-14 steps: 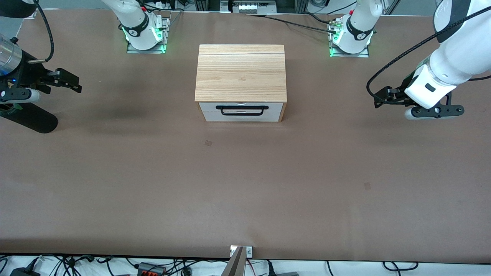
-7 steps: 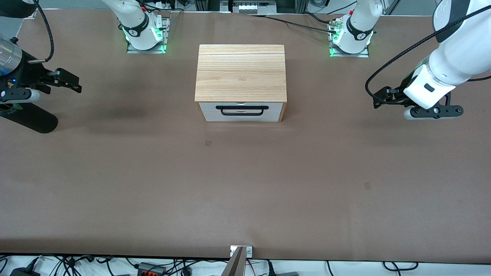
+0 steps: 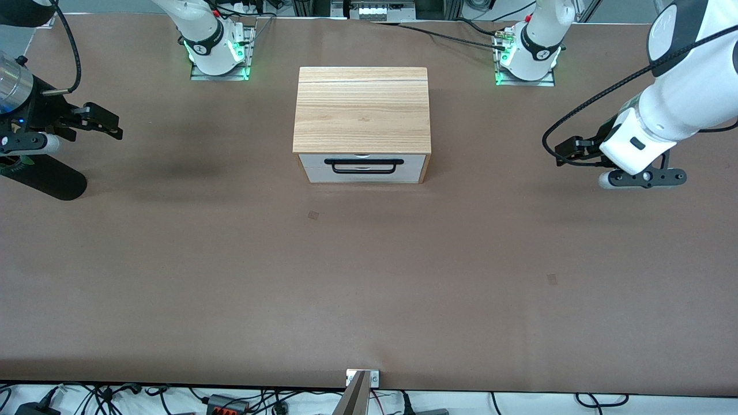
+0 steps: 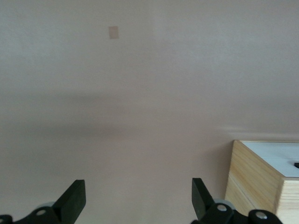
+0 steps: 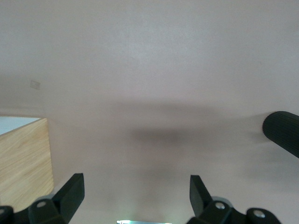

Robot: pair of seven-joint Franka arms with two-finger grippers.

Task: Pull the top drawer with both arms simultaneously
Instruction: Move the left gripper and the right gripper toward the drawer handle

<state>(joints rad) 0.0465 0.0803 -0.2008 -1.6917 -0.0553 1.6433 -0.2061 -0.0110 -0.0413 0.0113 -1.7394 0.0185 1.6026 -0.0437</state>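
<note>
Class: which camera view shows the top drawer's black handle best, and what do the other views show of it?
The front view: the whole handle spans the drawer front. The left wrist view catches only a black speck; the right wrist view shows none.

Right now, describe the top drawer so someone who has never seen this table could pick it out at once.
Find the wood-topped cabinet standing mid-table between the two arm bases. Its white face, turned toward the front camera, holds two drawer fronts, one above the other. The top drawer is the upper one, just under the wood-grain top, shut, and carrying the higher of the two long black bar handles.
</note>
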